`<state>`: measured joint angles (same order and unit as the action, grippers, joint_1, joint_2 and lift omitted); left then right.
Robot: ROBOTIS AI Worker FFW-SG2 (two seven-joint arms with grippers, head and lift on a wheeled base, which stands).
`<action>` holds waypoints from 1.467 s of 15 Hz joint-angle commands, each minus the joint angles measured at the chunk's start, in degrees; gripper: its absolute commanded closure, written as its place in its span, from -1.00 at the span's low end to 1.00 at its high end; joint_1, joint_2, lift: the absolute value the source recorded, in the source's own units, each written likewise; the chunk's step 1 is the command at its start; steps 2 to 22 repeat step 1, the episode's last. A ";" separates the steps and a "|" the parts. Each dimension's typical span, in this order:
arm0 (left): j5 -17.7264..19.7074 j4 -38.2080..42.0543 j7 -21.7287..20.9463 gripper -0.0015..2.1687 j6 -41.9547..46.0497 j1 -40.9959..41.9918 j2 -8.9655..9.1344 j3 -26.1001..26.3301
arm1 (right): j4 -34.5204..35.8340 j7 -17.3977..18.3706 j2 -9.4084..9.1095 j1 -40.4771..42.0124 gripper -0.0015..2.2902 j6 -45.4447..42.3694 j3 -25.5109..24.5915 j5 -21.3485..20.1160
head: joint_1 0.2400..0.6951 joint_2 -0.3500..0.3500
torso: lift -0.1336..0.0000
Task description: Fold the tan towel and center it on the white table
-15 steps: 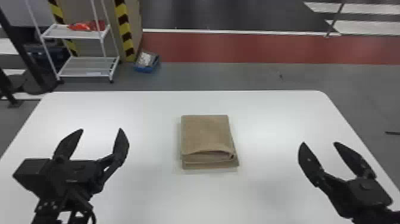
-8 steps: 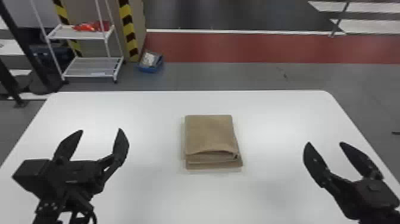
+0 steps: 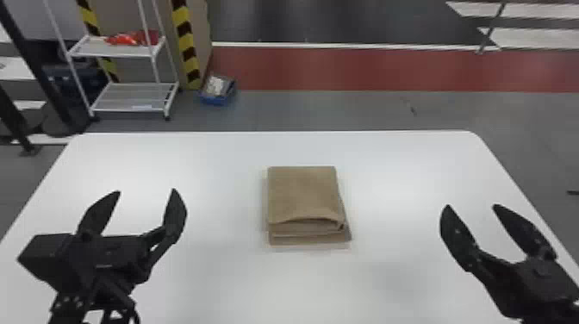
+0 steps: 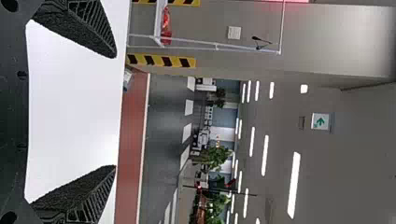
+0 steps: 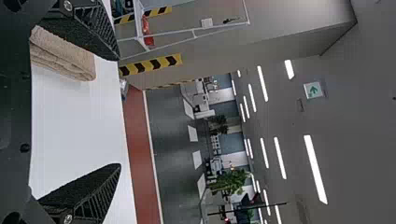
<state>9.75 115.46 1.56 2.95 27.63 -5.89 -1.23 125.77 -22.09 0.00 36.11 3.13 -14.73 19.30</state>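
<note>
The tan towel (image 3: 305, 194) lies folded into a compact, layered rectangle near the middle of the white table (image 3: 207, 275), its stacked edges facing the robot. Left of it, my left gripper (image 3: 146, 194) stands open, well apart from the cloth. My right gripper (image 3: 471, 209) is also open, off to the towel's right. In the left wrist view the left gripper (image 4: 114, 111) has bare table between its spread fingers. The right wrist view has the right gripper (image 5: 119, 112) spread too, with the towel (image 5: 65, 56) farther off, partly covered by one finger.
Beyond the table's far edge stand a white shelf rack (image 3: 133, 97) holding red items and a blue box (image 3: 218, 89) on the floor. A yellow-and-black striped post (image 3: 186, 43) rises beside the rack.
The head view has shifted slightly, so towel, table and rack appear a little farther right. Both grippers stay open, and the towel's fold looks the same.
</note>
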 commanded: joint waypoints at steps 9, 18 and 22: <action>0.00 0.38 -0.07 -0.97 0.08 0.23 0.00 0.00 | 0.18 -0.14 -0.05 0.10 -0.93 0.00 0.05 -0.05 | 1.00 -0.07 | -0.67; 0.00 0.38 -0.07 -0.97 0.08 0.23 0.00 0.00 | 0.18 -0.14 -0.05 0.10 -0.93 0.00 0.05 -0.05 | 1.00 -0.07 | -0.67; 0.00 0.38 -0.07 -0.97 0.08 0.23 0.00 0.00 | 0.18 -0.14 -0.05 0.10 -0.93 0.00 0.05 -0.05 | 1.00 -0.07 | -0.67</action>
